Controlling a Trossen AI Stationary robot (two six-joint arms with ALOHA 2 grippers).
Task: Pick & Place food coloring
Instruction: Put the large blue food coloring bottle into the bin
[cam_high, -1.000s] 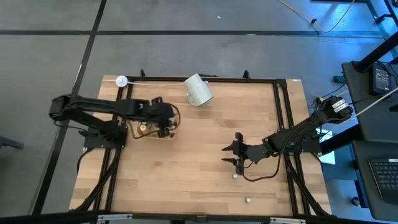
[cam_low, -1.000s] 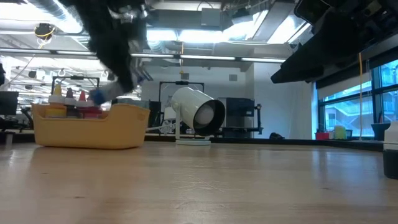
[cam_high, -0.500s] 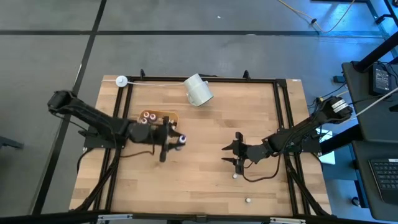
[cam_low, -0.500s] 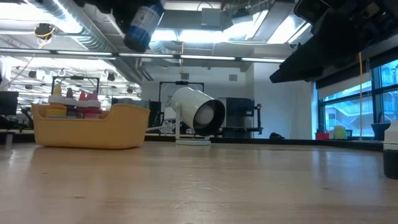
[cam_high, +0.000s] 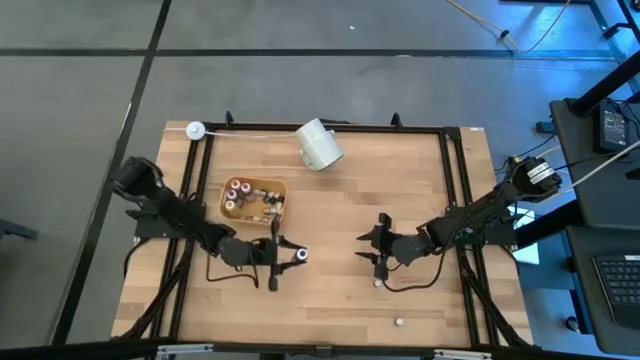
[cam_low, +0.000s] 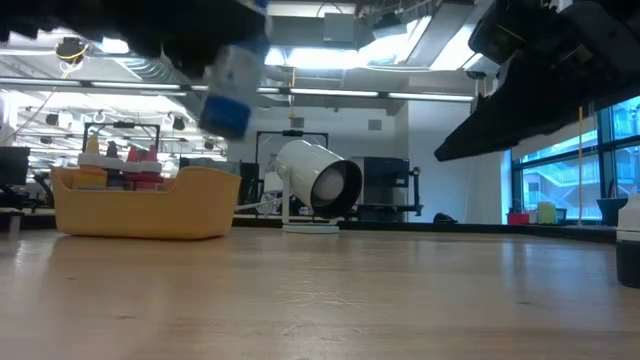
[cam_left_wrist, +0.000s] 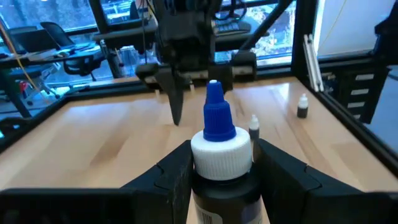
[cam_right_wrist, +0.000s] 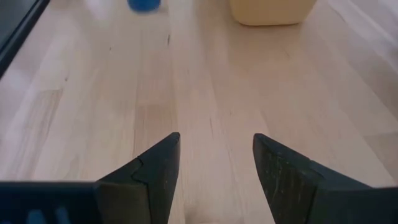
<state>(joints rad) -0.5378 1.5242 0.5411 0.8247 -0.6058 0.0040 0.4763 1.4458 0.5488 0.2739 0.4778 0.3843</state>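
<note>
Blue-capped food coloring bottle (cam_left_wrist: 219, 165) clamped upright in my left gripper (cam_high: 285, 258), carried above mid-table (transport step, I judge); next, lower and release; beyond, my right gripper (cam_high: 380, 250) waits, fingers parted, empty; behind, tray (cam_high: 277, 184).

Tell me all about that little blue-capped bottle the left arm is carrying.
The bottle is a small dropper type: a pointed blue tip on a white ribbed collar, above a dark body with a label. It looks plastic. The left gripper holds it, jaws pressed to both sides, cap pointing up. It hangs in the air above the table, away from the yellow tray.
</note>
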